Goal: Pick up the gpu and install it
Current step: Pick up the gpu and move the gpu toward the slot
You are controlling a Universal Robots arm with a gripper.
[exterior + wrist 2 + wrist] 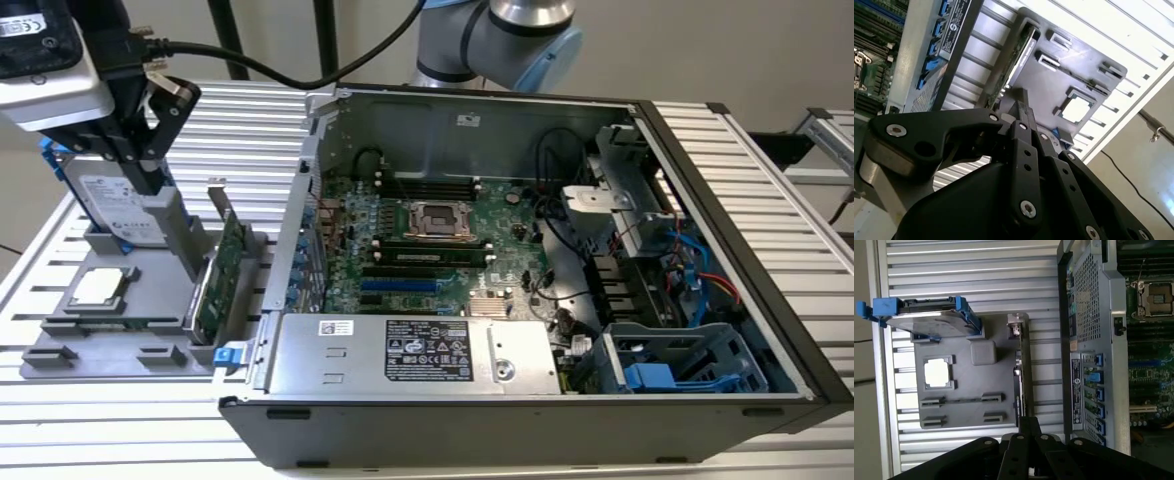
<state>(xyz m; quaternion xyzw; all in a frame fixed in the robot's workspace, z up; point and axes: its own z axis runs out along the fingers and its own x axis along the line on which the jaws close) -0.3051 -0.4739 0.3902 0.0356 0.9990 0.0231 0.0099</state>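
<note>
Ribbed aluminium bench (160, 420) is carrying everything: a grey holder tray (80, 345) toward the exterior view's left and an open PC case (534, 430) beside it. The gpu (220, 280) is standing on its long edge in a slot along the tray edge nearest the case, green board face showing in the exterior view, uninstalled. In both wrist views it is showing edge-on as a thin strip (1021, 375) (1019, 55) running btw the tray and the case wall. The gripper (147, 180) is hanging above the tray's far end, w/ its tips pressed together and pinching nothing; it is sitting clear of the gpu, not touching it. In the first wrist view the closed tips (1029, 422) are lining up w/ the card's thin edge, and in the second wrist view they (1021, 107) are pointing down toward the same strip. On the tray, an HDD in a blue frame (114, 200) is standing at the far end just behind the gripper, and a square silver CPU chip (107, 288) is lying flat in its recess near the tray's outer edge, well apart from the gpu. Inside the case, the mobo (441, 250) is lying exposed w/ an empty CPU socket (437, 220), and the PSU (414, 350) is sitting along the near wall. Behind the case the robot arm (507, 40) is rising, w/ a black cable (267, 65) looping across to the wrist.
</note>
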